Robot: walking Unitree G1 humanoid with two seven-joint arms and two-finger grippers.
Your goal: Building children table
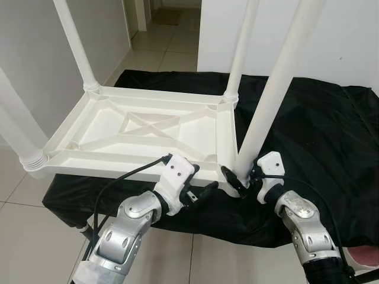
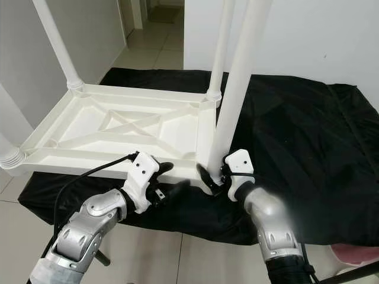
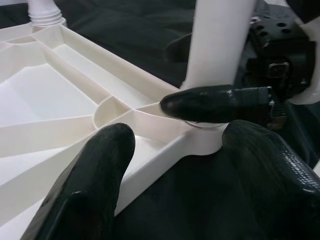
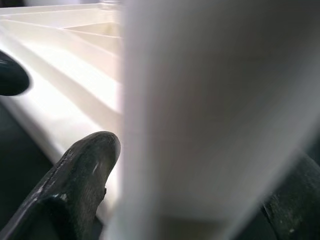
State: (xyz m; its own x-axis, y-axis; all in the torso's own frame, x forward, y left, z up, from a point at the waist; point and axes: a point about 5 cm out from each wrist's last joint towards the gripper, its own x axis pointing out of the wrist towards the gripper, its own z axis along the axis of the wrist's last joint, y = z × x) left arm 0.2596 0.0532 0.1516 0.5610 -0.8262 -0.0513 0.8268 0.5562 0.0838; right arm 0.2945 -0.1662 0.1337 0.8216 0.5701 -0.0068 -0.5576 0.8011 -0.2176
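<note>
Currently the white plastic table lies upside down on the black-draped worktop, legs pointing up, its near-right leg clamped at the base by the right claw; left wrist view shows the left claw spread open and empty beside that ribbed corner.
</note>
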